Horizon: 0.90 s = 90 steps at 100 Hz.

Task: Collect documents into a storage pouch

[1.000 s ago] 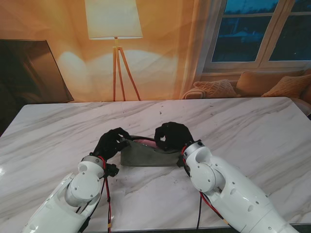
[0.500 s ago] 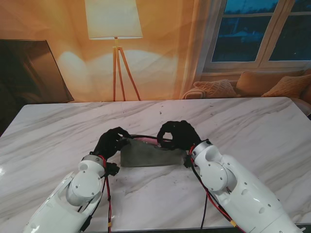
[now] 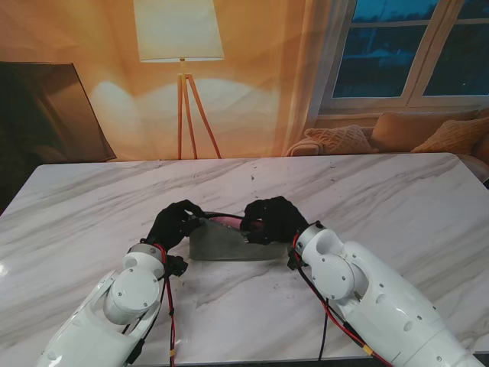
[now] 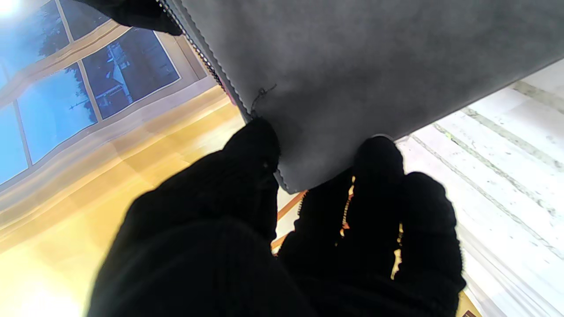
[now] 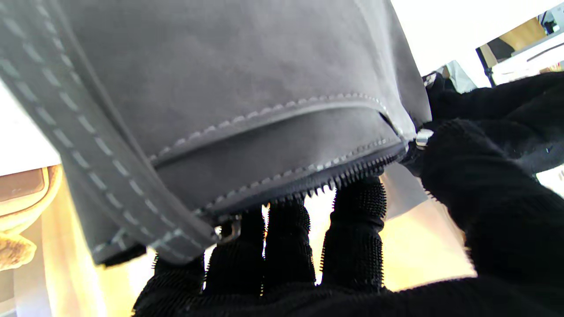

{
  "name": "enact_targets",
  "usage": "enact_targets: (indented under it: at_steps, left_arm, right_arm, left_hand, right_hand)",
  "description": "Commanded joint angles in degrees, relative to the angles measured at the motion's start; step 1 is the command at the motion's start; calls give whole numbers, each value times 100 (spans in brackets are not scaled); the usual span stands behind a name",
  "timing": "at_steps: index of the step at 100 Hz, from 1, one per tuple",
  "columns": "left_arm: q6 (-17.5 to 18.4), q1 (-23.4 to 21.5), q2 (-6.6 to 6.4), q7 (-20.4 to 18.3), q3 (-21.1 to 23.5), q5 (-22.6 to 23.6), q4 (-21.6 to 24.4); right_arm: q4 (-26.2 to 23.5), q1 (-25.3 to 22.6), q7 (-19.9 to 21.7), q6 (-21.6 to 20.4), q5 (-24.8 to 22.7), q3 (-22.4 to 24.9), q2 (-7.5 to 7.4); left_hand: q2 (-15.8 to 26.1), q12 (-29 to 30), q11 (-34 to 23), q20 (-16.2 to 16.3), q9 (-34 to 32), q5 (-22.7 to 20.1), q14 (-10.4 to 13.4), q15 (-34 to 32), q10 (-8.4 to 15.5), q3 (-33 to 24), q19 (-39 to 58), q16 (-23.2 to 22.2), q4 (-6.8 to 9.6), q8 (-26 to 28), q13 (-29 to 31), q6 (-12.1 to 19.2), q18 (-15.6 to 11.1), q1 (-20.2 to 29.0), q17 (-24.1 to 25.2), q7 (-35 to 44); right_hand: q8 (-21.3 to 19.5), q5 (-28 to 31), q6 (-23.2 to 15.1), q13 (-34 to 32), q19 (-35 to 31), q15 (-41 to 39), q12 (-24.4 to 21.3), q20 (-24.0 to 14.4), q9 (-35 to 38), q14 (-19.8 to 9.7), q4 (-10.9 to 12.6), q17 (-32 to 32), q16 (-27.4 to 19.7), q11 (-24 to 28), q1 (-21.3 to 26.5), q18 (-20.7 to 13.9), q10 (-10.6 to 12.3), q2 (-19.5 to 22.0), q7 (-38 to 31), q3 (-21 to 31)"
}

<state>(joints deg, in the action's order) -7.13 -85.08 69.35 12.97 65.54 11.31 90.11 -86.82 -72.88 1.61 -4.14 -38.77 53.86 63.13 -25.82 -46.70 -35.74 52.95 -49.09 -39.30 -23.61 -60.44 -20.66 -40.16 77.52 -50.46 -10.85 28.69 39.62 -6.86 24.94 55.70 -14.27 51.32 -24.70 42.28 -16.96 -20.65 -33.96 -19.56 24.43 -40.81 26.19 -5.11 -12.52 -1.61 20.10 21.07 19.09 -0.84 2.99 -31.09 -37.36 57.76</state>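
Note:
A grey zippered pouch [image 3: 223, 246] stands on its lower edge in the middle of the marble table, its mouth facing up. Something pink [image 3: 227, 221] shows inside the mouth. My left hand [image 3: 174, 223] pinches the pouch's left top corner [image 4: 282, 176] between thumb and fingers. My right hand [image 3: 269, 219] is part open over the right half of the mouth, thumb and fingers at the zipper teeth [image 5: 343, 176] and the small metal slider [image 5: 424, 137]. The pouch's grey side [image 5: 220, 66] fills the right wrist view.
The marble table [image 3: 397, 199] reaches well beyond the pouch on all sides. A floor lamp [image 3: 179, 46], a dark screen [image 3: 46, 115] and a window with a cushioned sofa [image 3: 428, 130] stand behind the table's far edge.
My right hand swung out to the right along the pouch's mouth, then came back left and lower onto its right half. The left hand stayed put.

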Motion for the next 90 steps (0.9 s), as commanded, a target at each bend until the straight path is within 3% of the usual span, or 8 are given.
enact_targets:
  at_steps: [1,24,50,53,56,66,90]
  left_arm:
    - [37,-22,34,-54,24,-16,69]
    - [53,-30,25,-67,46,13,66]
    - [14,13,20,-54,53,114,0]
    - [13,20,20,-51,48,122,-9]
    - [11,26,22,-46,44,123,-15]
    - [9,40,26,-37,32,118,-29]
    - [56,57,17,-65,32,126,-58]
  right_arm:
    - [58,50,197,73,-61,-52,-18]
    - [68,85,272,105,-101,-85,-34]
    - [-164,-267,-239,-93,-186,387,23]
    - [-203,-316,-288,-111,-185,454,29]
    - [-239,-361,-337,-124,-184,520,35]
    - [-291,-461,-509,-145,-283,724,45]
    - [-91,-465,-706,201,-435,1093,60]
  left_hand:
    - [182,10,-294,94,66,-132,-523,-30,-2,166,-172,54,55,-74,-25,-208,-373,159,204,-58]
    - [168,36,-296,91,56,-146,-521,-31,-5,175,-169,61,69,-85,-24,-210,-374,205,178,-59]
    - [47,-90,-113,51,-105,-143,-424,-37,-12,13,-137,104,47,-125,69,-129,-381,500,61,8]
    - [49,-126,-106,46,-153,-145,-417,-42,122,-4,-132,108,48,-126,88,-122,-380,545,47,22]
    - [56,-123,-73,43,-153,-158,-414,-44,16,-26,-129,110,57,-119,96,-107,-379,601,37,41]
    - [84,-203,28,21,-250,-205,-388,-55,54,24,-116,121,27,-109,130,-19,-367,784,8,149]
    - [159,-313,165,-15,-349,-355,-387,-56,122,54,-112,131,48,-71,143,98,-355,967,-12,343]
  right_hand:
    - [-184,-113,62,189,279,132,-73,-254,-323,-185,230,77,-45,-46,-225,-245,93,154,267,-108]
    - [-257,-248,165,234,397,145,-74,-326,-405,-227,535,65,-47,-44,-355,-279,92,271,547,-62]
    - [-446,-459,98,-36,290,-12,-20,-455,-305,-131,589,-173,15,51,-318,-167,42,184,620,46]
    - [-457,-499,105,-40,274,-28,-15,-466,-300,-128,604,-190,21,58,-325,-163,42,190,641,48]
    - [-462,-566,116,-45,257,-41,-10,-476,-300,-127,616,-208,24,63,-315,-159,35,196,673,54]
    - [-489,-737,106,-142,175,-96,14,-516,-240,-103,656,-298,39,103,-267,-110,18,262,757,139]
    - [-610,-1017,275,-328,-69,-251,87,-557,-219,-94,631,-415,87,227,-104,-114,-7,204,872,502]
